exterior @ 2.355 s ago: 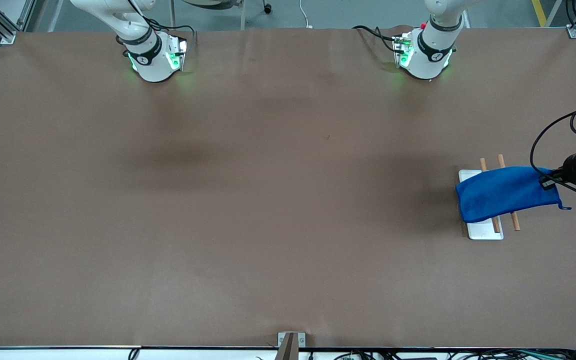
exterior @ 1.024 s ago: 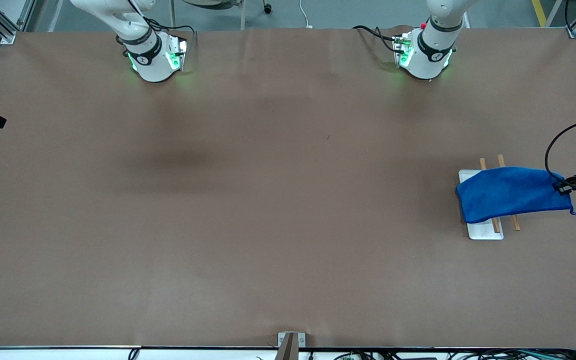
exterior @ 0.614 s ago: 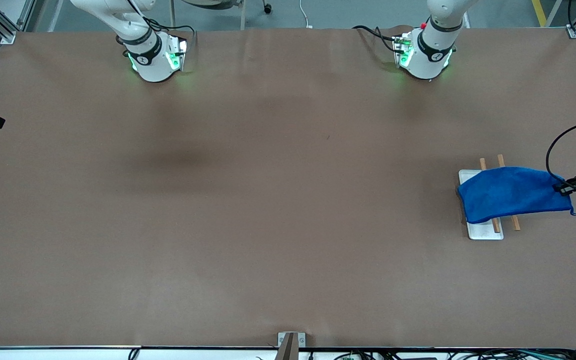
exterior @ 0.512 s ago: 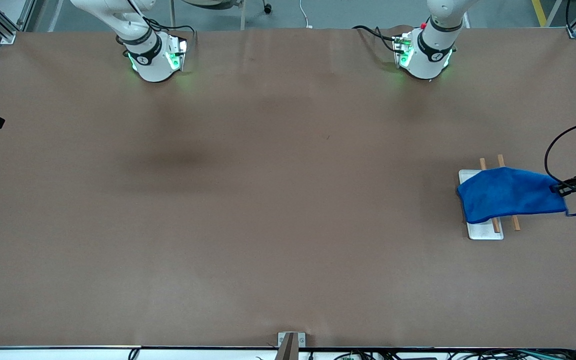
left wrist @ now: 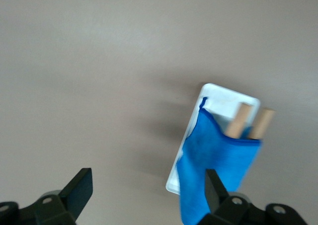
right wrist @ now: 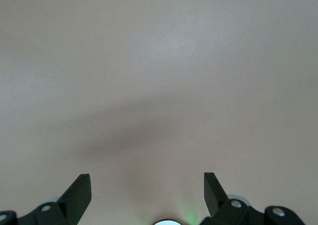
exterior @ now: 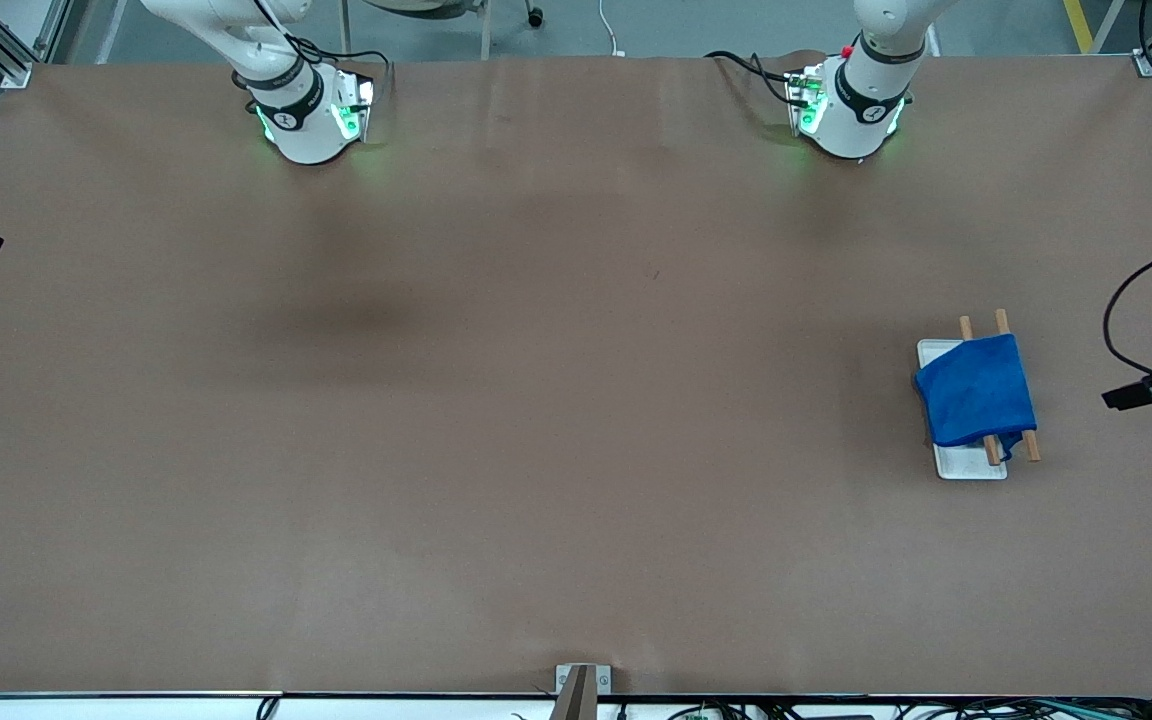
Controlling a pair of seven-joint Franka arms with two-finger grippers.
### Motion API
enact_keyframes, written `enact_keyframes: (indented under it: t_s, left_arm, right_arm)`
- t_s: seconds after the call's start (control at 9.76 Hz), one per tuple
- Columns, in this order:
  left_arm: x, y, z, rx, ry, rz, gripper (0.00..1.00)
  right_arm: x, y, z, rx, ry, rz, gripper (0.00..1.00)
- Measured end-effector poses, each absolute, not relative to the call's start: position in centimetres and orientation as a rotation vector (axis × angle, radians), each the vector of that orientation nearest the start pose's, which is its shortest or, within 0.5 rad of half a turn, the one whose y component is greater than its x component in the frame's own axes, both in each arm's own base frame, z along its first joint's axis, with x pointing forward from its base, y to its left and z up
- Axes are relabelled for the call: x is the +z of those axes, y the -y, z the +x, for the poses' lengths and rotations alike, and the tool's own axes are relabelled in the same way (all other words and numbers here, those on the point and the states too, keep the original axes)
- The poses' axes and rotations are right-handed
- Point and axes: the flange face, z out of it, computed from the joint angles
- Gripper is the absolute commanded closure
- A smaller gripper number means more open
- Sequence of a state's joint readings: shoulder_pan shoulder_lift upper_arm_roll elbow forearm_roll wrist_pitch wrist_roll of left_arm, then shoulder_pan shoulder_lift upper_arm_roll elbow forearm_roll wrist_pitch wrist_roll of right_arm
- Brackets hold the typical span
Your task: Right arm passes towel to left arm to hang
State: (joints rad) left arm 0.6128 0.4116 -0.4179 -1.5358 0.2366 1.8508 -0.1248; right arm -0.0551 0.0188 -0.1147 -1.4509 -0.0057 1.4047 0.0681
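- Blue microfibre, the towel (exterior: 976, 390), lies draped over two wooden rods (exterior: 998, 325) that stand over a small white tray (exterior: 966, 467), toward my left arm's end of the table (exterior: 536, 400). In the front view it hangs folded across both rods, one corner dangling at the edge nearer the camera. My left pincer (exterior: 1136, 393) is at that view's edge, up off the table and well apart from the cloth, holding nothing. My right pincer just pokes into this view at the far left edge; that arm's base (exterior: 306, 120) shows at the top.
- Left wrist view: the fingers (left wrist: 77, 192) of my left pincer (left wrist: 146, 195) stand spread wide with nothing held between them. The towel (left wrist: 213, 165) sits over the rods (left wrist: 246, 120), whose ends poke out above the cloth, and the white tray (left wrist: 223, 93) shows beneath.
- Right wrist view: my right pincer (right wrist: 147, 192) is spread too, empty, over plain brown table; that arm waits.
- As I judge it, the handover and the hanging are done: the cloth rests on the rack and neither pincer grips it. What remains looks like only drawing my left arm clear. The drape seems lopsided, so it may slip, though I cannot tell how securely it sits.
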Motion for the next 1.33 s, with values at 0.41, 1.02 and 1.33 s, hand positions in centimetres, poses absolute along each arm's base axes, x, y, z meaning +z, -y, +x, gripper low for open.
enact_keyframes:
  t_s: [0.41,1.02,1.33]
  left_arm:
    - [55.3,-7.3,63.8,-0.021,0.337,-3.063,0.0]
    - [66.4,1.4,59.7,-0.088,0.154,-3.068,0.0]
    - [68.6,4.9,58.1,-0.121,0.056,-3.113,0.0]
  right_arm:
    - [65.6,9.1,53.5,0.103,-0.373,-3.122,0.0]
    - [65.6,9.2,53.5,0.103,-0.376,-3.121,0.0]
    - [65.6,9.1,53.5,0.1,-0.371,-3.121,0.0]
